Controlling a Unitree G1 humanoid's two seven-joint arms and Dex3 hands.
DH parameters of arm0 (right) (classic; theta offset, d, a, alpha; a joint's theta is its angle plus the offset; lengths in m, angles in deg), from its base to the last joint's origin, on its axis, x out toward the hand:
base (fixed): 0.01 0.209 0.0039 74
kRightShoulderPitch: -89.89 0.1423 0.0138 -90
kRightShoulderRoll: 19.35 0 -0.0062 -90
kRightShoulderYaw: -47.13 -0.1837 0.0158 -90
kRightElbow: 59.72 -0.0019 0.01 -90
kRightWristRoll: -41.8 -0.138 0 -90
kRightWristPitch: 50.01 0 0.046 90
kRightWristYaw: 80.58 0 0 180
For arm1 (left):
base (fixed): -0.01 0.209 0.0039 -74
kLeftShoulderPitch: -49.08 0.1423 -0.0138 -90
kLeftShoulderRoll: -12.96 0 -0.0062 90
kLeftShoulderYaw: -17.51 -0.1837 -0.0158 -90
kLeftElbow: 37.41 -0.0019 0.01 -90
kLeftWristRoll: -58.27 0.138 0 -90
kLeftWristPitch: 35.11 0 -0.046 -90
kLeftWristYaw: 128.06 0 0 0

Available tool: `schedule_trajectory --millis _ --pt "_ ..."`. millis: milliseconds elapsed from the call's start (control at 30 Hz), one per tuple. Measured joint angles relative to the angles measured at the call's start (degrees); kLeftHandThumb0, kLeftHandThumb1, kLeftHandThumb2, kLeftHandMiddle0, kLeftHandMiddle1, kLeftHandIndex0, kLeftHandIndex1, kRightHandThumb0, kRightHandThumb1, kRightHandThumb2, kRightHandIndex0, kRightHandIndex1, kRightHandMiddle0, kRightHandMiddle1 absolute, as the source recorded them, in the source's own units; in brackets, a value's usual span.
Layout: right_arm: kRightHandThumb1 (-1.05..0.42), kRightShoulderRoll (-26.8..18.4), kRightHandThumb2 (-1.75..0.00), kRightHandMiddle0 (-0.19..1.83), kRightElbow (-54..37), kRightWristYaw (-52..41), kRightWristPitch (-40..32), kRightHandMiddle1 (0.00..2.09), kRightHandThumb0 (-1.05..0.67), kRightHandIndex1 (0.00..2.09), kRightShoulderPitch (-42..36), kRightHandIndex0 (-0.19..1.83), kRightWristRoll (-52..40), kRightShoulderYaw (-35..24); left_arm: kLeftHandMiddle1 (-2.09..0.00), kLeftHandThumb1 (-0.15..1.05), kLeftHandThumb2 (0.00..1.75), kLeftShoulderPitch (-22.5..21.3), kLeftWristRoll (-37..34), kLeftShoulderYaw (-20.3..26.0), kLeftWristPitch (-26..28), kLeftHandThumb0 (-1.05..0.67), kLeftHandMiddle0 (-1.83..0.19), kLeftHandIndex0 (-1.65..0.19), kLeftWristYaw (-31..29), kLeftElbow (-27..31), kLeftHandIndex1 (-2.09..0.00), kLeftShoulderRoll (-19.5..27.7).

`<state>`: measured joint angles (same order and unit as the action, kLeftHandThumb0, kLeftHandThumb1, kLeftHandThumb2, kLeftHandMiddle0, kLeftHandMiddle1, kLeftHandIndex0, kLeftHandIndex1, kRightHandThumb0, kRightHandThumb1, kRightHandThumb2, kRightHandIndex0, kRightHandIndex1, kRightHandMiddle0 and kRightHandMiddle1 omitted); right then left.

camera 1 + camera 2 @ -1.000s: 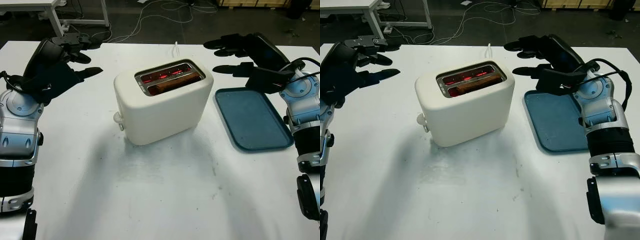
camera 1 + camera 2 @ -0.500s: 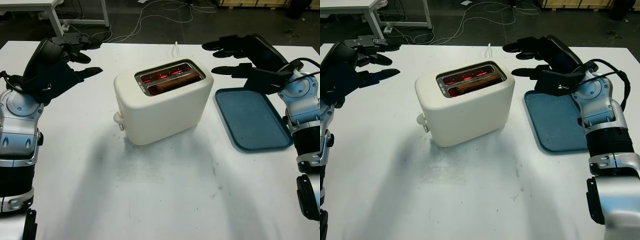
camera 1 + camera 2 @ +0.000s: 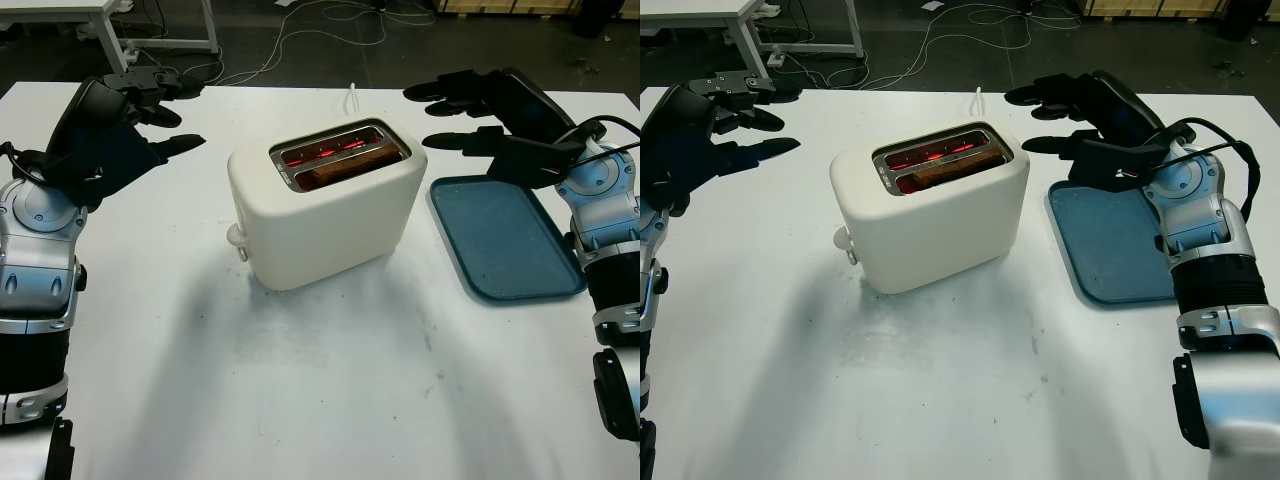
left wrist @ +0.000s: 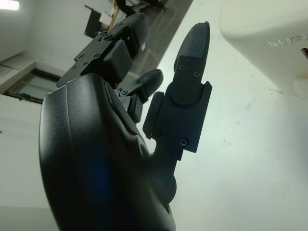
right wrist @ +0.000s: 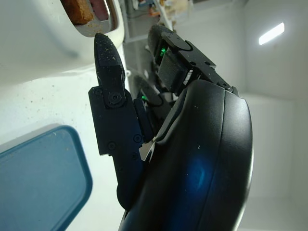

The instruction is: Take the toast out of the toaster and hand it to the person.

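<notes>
On the white desk [image 3: 330, 380] in front of me the cream toaster [image 3: 325, 205] is sitting near the middle, turned at an angle, its lever knob [image 3: 236, 236] sticking out of the end facing my left side; both slots are glowing red inside, and the toast [image 3: 345, 166] is sitting low in the nearer slot, its brown top edge just showing at the rim; a white cord [image 3: 352, 97] is running off from behind the toaster toward the far edge of the desk. I am seeing the left robot hand [image 3: 150, 105] hanging above the desk well to the left of the toaster, open and holding nothing; the right robot hand [image 3: 1065, 115] is hovering beyond the toaster's right end, likewise open and gripping nothing, with one fingertip [image 5: 103, 45] pointing toward the toaster's slot in the right wrist view. Just right of the toaster a blue tray [image 3: 505, 240] is lying flat on the desk, under the right forearm; beyond the desk, cables [image 3: 330, 25] are trailing across the dark floor, and the legs of a white table [image 3: 110, 25] are standing at the far left.
</notes>
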<state>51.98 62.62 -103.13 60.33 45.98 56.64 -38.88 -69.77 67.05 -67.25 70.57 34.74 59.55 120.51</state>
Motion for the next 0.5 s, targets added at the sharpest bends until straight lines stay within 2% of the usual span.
schedule_trajectory --millis 500 --pt "-0.92 0.0 -0.13 0.65 0.0 0.0 0.0 0.00 -0.52 0.00 0.0 0.72 0.0 0.0 -0.85 0.86 0.00 0.0 0.0 0.0 -0.1 -0.50 -0.39 -0.58 0.0 0.0 -0.25 0.0"
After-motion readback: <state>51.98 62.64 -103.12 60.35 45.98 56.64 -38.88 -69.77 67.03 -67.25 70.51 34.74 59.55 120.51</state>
